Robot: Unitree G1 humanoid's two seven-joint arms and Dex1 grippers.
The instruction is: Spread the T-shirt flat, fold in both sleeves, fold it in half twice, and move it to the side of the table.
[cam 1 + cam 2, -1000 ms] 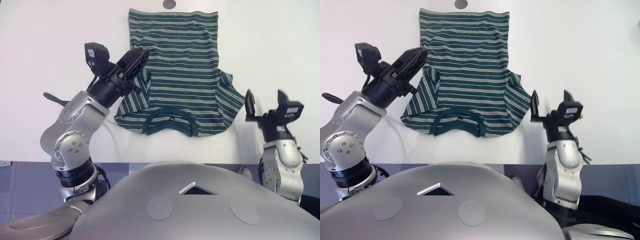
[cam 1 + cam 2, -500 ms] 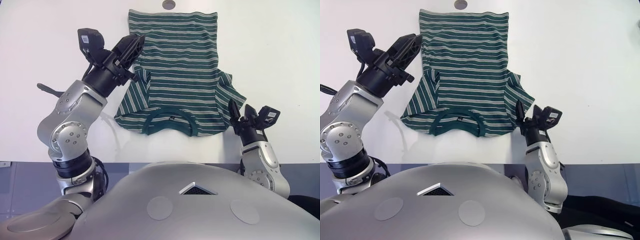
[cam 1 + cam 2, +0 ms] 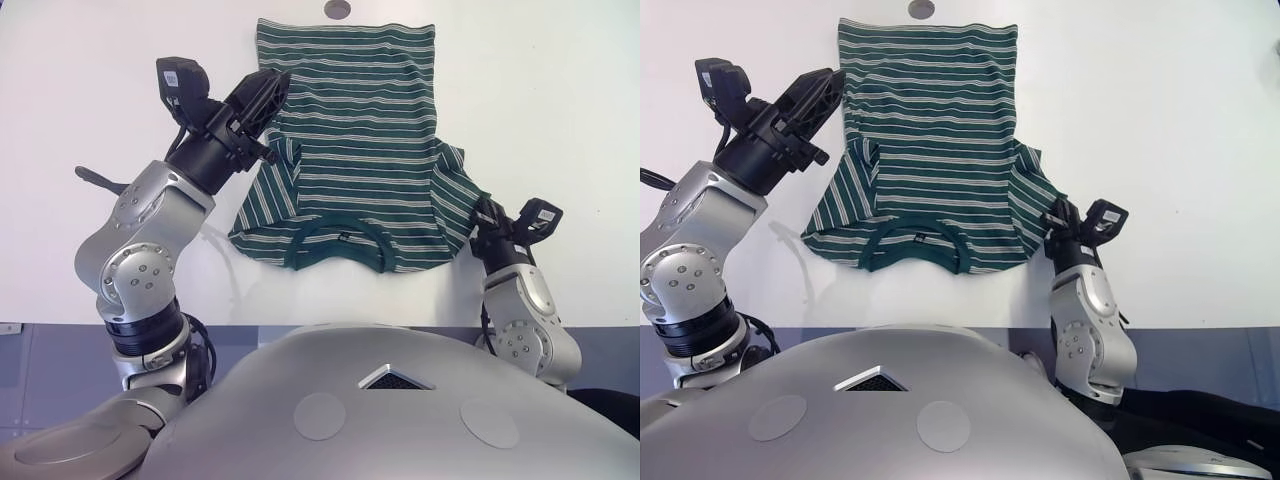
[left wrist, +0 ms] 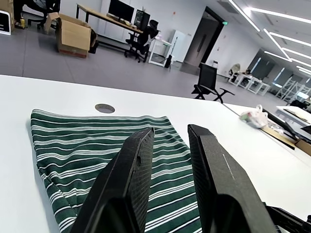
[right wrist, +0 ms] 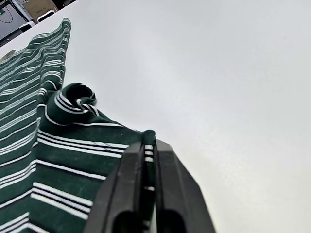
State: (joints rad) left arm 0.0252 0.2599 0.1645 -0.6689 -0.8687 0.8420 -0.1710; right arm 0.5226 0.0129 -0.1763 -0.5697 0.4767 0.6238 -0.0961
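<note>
Looking down from the head, we are seeing the green striped T-shirt (image 3: 350, 130) lying on the white table (image 3: 560, 90). Its hem is at the far side, near a round hole (image 3: 338, 9) in the tabletop, and its collar (image 3: 340, 245) is toward the near edge. The left sleeve (image 3: 262, 205) is lying folded in over the body, and the right sleeve (image 3: 455, 190) is still sticking out to the side. We are holding the left gripper (image 3: 268, 92) in the air over the shirt's left edge, beyond the left sleeve. The right gripper (image 3: 487, 213) is sitting low at the outer tip of the right sleeve, touching the cloth.

In the left wrist view, the two black fingers (image 4: 131, 179) are standing parted with a clear gap, gripping nothing. The shirt is spreading out below and beyond them, with the round hole just past its far hem.

In the right wrist view, we are pinching the sleeve's edge. The fingertips (image 5: 127, 179) are pressing together on a striped fold of cloth, and a small curl of fabric is bunching up just beyond them.
</note>
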